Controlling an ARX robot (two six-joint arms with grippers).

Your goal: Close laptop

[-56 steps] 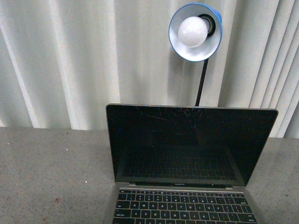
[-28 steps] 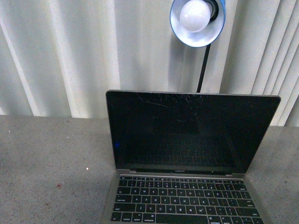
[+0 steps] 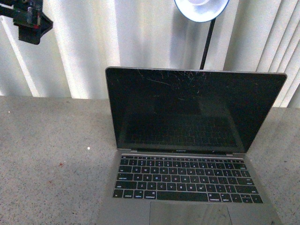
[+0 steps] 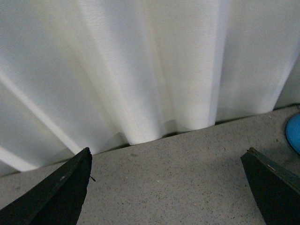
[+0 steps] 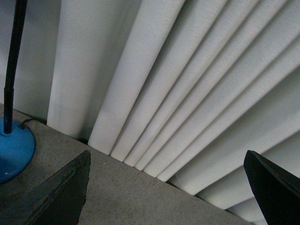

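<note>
Speckled grey table [image 3: 47, 164], open laptop [image 3: 190, 117]

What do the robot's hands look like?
Both the left hand and the right hand have black fingers shaped like pointy wedges with flat sides. In the front view, the left arm looks black and blocky with small reddish bits.

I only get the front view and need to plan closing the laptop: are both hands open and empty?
Observer: The left hand is open, nothing between its fingers.
Operator: And the right?
Observer: The right hand is open and empty too.
Operator: Anything else in its view?
Observer: The lamp's blue base, standing on the table.
</note>
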